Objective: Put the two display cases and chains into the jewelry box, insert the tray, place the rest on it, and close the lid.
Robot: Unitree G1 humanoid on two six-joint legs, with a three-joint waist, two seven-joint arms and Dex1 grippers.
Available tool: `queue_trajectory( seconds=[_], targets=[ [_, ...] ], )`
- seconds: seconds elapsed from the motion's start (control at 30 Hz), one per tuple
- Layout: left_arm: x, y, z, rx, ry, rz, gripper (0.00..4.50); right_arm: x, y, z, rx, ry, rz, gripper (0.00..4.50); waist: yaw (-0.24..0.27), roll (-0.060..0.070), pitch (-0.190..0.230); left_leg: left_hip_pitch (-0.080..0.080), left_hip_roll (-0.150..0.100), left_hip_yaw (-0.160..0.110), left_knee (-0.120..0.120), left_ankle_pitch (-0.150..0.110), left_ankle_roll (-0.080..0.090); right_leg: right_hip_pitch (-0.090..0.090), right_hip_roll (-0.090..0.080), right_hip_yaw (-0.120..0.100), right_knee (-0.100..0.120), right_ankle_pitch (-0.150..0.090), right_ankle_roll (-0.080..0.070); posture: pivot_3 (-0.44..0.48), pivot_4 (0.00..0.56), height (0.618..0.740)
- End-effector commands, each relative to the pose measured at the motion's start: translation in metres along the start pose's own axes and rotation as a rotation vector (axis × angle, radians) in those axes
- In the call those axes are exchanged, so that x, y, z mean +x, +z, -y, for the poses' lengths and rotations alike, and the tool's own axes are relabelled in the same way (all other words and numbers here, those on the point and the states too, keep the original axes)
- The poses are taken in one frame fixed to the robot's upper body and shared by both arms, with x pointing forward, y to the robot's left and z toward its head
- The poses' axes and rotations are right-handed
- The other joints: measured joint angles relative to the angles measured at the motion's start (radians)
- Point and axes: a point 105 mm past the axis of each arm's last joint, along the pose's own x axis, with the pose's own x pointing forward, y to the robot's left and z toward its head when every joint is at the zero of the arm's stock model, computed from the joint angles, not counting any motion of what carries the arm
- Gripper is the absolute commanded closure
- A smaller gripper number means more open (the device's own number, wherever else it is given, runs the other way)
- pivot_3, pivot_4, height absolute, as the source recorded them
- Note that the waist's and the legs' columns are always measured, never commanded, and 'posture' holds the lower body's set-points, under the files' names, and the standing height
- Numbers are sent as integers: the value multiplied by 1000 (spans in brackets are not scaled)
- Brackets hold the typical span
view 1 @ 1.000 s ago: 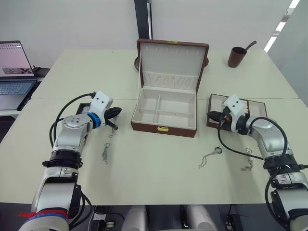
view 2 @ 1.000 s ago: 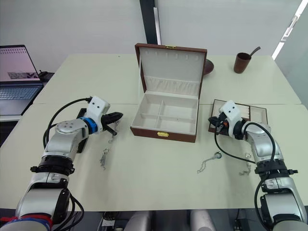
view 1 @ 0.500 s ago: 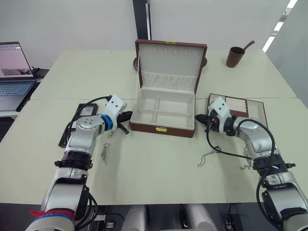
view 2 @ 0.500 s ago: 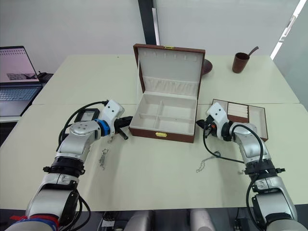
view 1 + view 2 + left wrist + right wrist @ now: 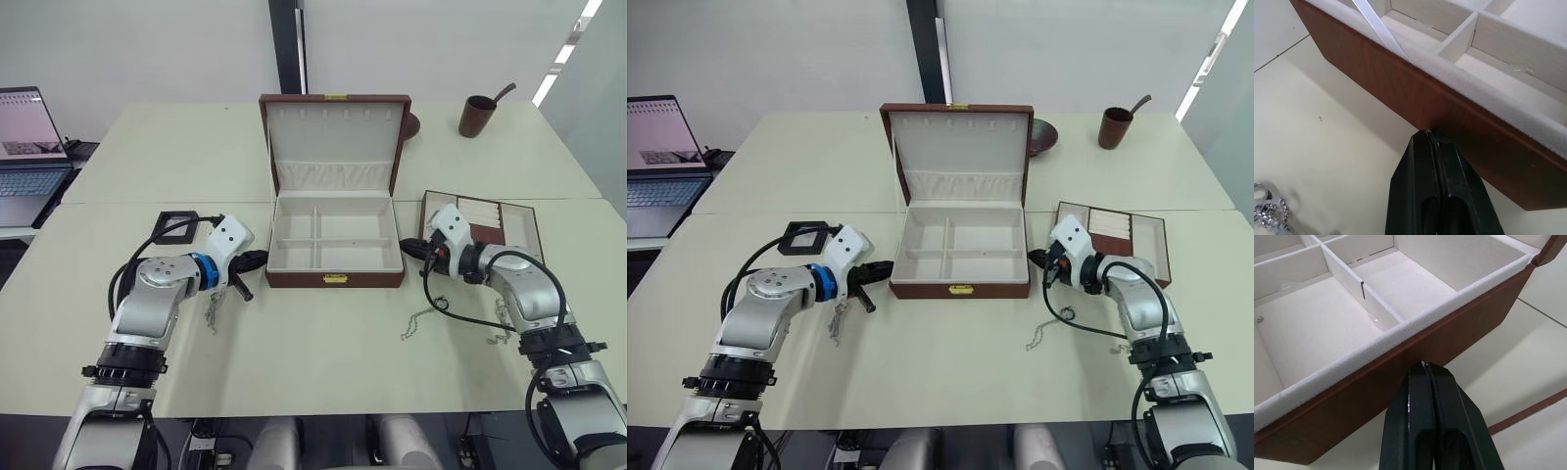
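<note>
Both my arms reach forward and bend inward at the elbow, forearms low and angled toward each other. My left gripper (image 5: 257, 260) has its two black fingers pressed flat together, their tips lower than my wrist and pointing toward my right. My right gripper (image 5: 409, 249) is closed the same way, fingers pressed flat together with no gap, tips pointing toward my left. Black cables loop from both wrists.
</note>
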Motion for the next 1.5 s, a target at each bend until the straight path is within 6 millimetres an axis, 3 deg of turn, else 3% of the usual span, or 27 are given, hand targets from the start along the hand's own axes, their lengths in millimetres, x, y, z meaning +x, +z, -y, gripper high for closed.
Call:
queue_trajectory(
  seconds=[0.03, 0.7, 0.93, 1.1, 1.2, 1.33, 1.5],
  targets=[
    [4, 11, 19, 11, -87, 48, 4500, 8, 16, -23, -29, 108, 61, 4481, 0, 0, 0, 0, 0, 0, 0, 0, 0, 0, 0, 0, 0, 0, 0, 0, 150, 740],
    [-2, 5, 5, 3, -32, 35, 4500, 0, 14, -13, -13, 72, 69, 4481, 0, 0, 0, 0, 0, 0, 0, 0, 0, 0, 0, 0, 0, 0, 0, 0, 150, 740],
    [-30, 7, -18, -51, 44, 80, 4500, -32, 20, 13, 43, 14, 143, 4481, 1, 0, 0, 0, 1, 0, 0, 0, 0, 0, 0, 0, 0, 0, 0, 0, 150, 740],
    [-69, 10, -44, -102, 145, 127, 4500, -70, 16, 38, 58, -43, 137, 4481, 4, 0, 0, 0, 5, 1, 0, 0, 0, 0, 0, -1, -1, 0, 0, 0, 150, 740],
    [-105, 3, -58, -132, 215, 111, 3927, -104, 6, 50, 74, -54, 89, 3905, 4, 0, 0, 0, 6, 1, -1, 0, 0, 0, 0, 0, -2, 0, 0, 0, 150, 740],
    [-151, -26, -69, -148, 299, -9, 2691, -143, -3, 60, 92, -72, 34, 2902, 2, 0, 0, 0, 7, 2, -2, 0, 0, 0, 0, 0, -3, 0, 0, 0, 150, 740],
    [-210, -63, -80, -184, 418, -152, 1068, -190, -33, 72, 142, -145, -84, 1521, 3, 0, 0, 2, 7, 3, -2, 0, 0, 2, 1, 0, -3, -1, -1, 0, 150, 740]
  ],
)
